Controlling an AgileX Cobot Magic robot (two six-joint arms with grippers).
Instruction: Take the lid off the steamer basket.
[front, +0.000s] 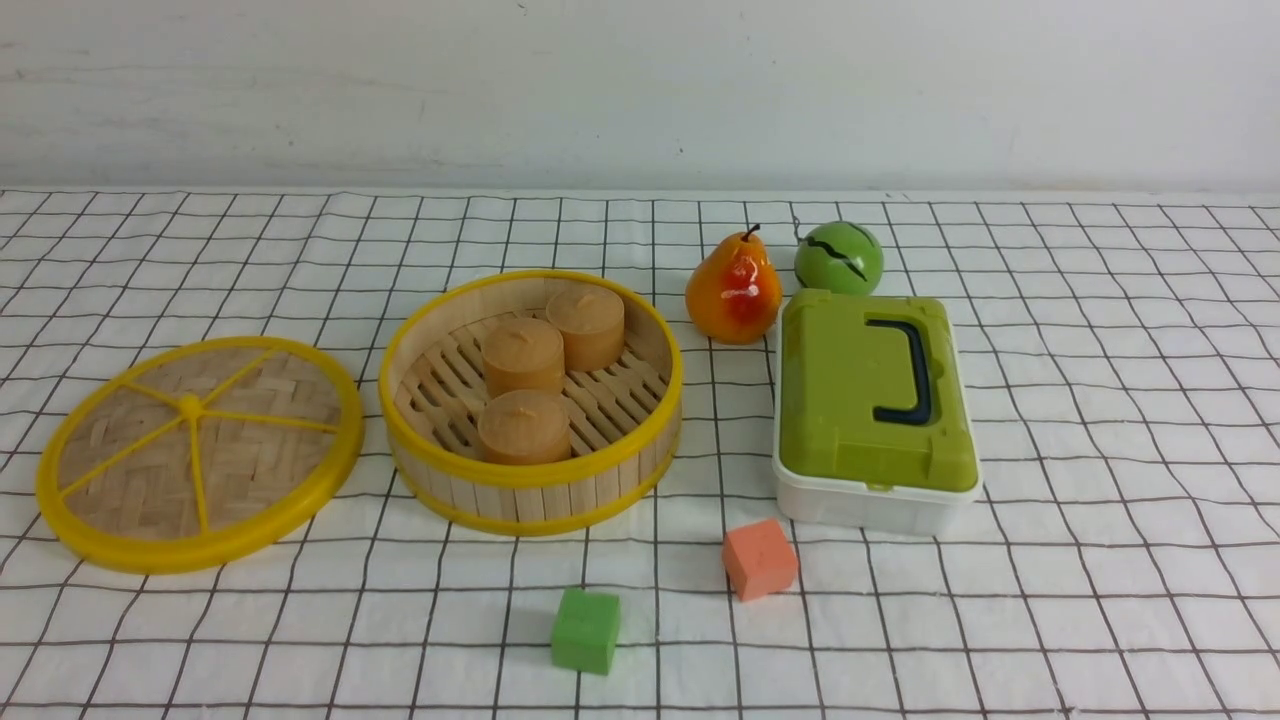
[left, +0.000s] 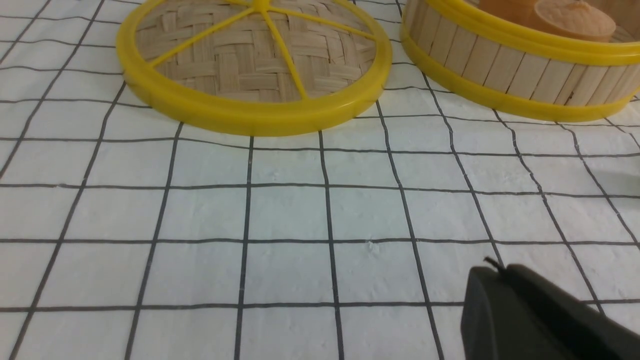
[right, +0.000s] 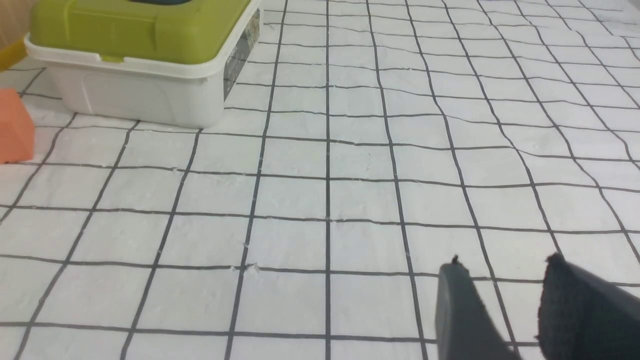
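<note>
The lid (front: 200, 454) lies flat on the checked cloth (front: 1100, 400) at the left, just beside the steamer basket (front: 531, 400) and off it. It is a round disc of woven bamboo strips with a thick yellow rim and five thin yellow spokes running out from a small central hub. The basket stands open to its right: upright pale slats between yellow rims, a slatted floor, and three tan cylinders (front: 523, 355) inside.

Neither arm shows in the front view. In the left wrist view only one dark finger (left: 530, 320) of the left gripper shows, near the lid's rim, so I cannot tell its opening. The right gripper (right: 505, 310) holds nothing, its two fingers a narrow gap apart over bare cloth, right of the white box with green top (right: 145, 55).
</note>
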